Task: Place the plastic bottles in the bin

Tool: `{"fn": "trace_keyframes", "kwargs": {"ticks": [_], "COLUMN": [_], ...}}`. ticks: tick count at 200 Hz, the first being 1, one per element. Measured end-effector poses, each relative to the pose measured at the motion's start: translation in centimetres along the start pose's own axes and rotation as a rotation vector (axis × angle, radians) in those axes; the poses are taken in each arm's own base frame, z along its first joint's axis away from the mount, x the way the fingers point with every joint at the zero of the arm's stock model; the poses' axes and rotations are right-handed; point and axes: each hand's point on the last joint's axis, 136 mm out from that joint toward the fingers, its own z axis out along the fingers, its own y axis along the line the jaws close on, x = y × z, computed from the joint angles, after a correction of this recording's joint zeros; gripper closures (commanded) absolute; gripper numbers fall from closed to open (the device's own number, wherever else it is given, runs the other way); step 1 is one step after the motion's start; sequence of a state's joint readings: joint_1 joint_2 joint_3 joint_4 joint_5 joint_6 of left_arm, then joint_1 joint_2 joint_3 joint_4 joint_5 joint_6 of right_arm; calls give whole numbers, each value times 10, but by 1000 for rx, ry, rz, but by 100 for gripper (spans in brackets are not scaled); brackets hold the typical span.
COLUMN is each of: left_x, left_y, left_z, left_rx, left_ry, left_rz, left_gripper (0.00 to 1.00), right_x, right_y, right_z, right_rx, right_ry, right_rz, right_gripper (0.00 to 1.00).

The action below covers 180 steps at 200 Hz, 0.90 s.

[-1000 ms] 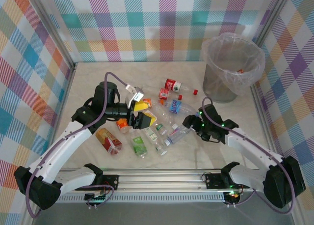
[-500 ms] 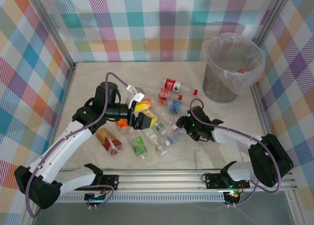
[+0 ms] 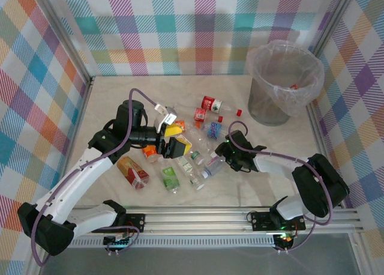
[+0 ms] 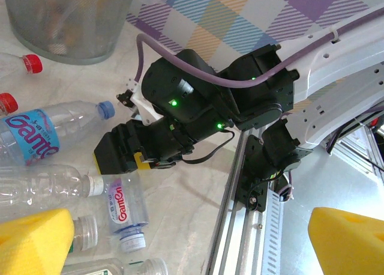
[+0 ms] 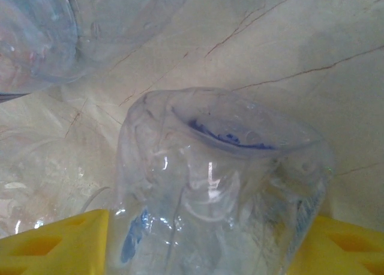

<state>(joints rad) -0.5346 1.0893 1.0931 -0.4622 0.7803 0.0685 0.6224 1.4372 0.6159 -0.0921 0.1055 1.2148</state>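
Plainly, left gripper spread wide; right gripper straddles a clear bottle (whether pinched, cannot tell).

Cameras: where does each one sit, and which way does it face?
Top external: above, behind the bases, looking down at bottles and bin; both arms show.
Left wrist: on the left arm, facing the right hand; own yellow fingers at the corners.
Right wrist: on the right arm, close on a clear bottle between own fingers.
Shared: top and left wrist both show the right hand and bin.
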Motion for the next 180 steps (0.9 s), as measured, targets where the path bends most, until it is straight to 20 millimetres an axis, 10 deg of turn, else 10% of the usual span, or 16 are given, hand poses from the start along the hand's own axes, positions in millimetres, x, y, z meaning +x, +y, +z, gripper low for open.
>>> {"fn": "trace_keyframes", "kwargs": {"ticks": [92,180], "left_x": [0,2], "left_y": [1,4], "left_z": [1,3], "left_rx": [-6,-13], "left_ry": [1,8], "left_rz": [-1,-7], "left_gripper": [0,0], "right_x": [-16,-78], "right_y": [-10,-11], "right_z": [-10,-117], "right_rx": [9,-31], "right_ry": [-85,-401], "right_rz": [-9,-166], "right_gripper": [38,39]}}
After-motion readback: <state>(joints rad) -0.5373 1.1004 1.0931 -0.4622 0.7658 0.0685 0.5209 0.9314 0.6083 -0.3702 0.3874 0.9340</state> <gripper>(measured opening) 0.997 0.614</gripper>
